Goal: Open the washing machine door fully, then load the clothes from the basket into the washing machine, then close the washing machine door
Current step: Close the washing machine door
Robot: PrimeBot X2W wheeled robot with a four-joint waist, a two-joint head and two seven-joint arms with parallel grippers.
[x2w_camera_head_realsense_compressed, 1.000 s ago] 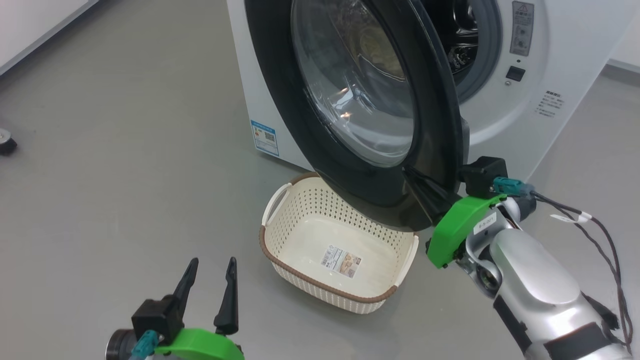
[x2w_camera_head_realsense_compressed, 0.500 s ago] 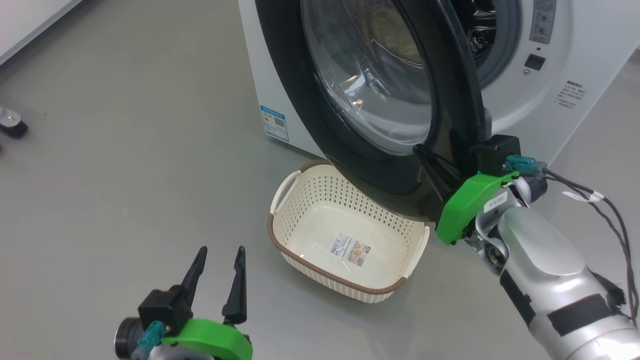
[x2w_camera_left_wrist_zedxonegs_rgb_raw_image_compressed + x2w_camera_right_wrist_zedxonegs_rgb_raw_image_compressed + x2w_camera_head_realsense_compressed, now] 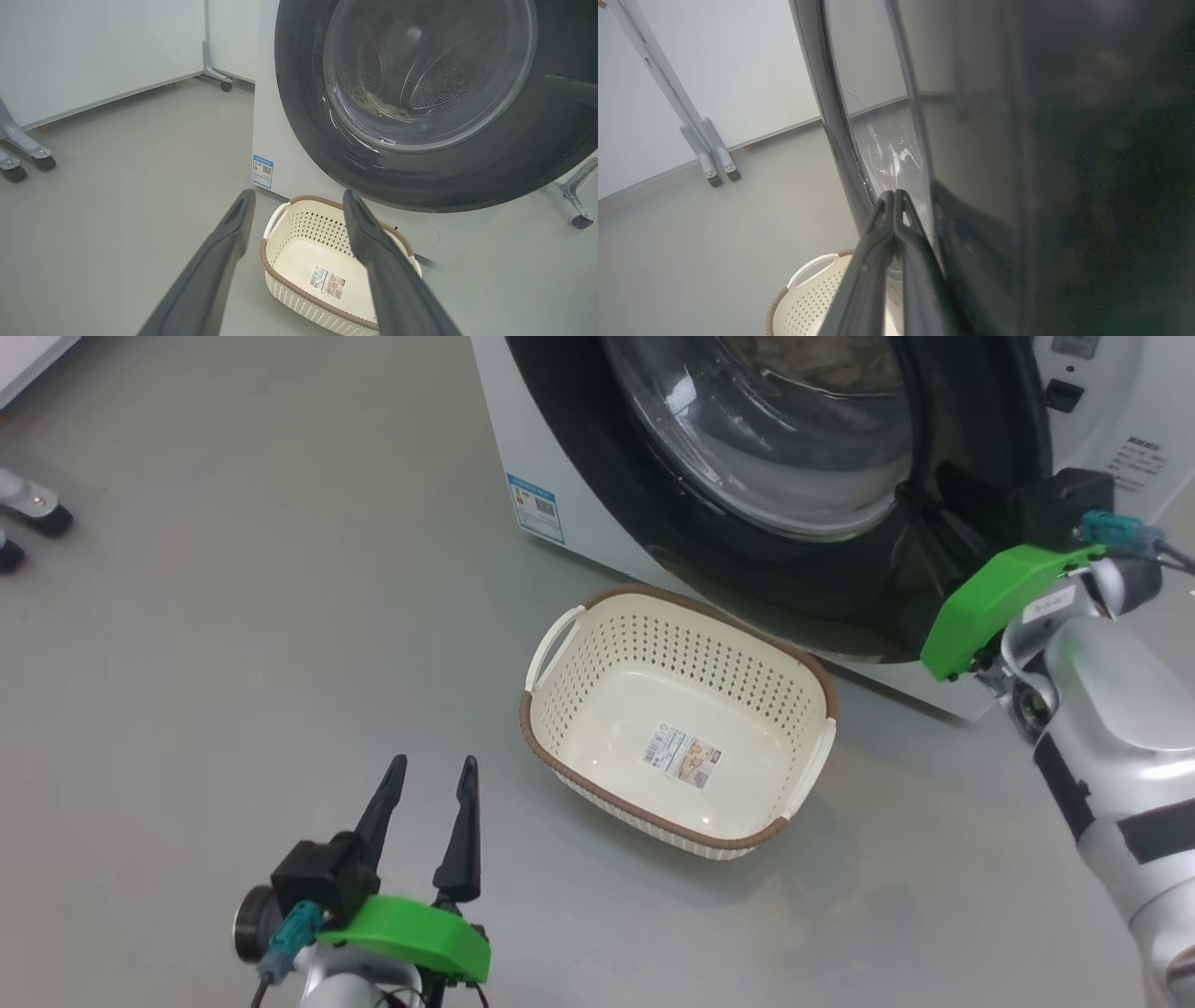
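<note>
The washing machine door (image 3: 607, 457) lies nearly flat against the white washing machine (image 3: 495, 411), its glass bowl facing me. Cream clothes (image 3: 373, 100) show through the glass, inside the drum. My right gripper (image 3: 894, 195) is shut with nothing held; in the head view its fingers (image 3: 910, 499) rest against the door's glossy black rim at the right edge. The basket (image 3: 672, 644) stands on the floor below the door with just a label on its bottom. My left gripper (image 3: 429, 765) hovers open at the lower left, short of the basket (image 3: 317, 224).
Grey floor lies all around the basket. Caster feet of a frame (image 3: 37, 513) stand at the far left, and grey frame legs (image 3: 710, 154) stand against a white wall. Another caster (image 3: 581, 219) sits right of the machine.
The door has swung from half open to almost against the machine, with my right gripper travelling along on its rim. The head camera has shifted. The left gripper stays open.
</note>
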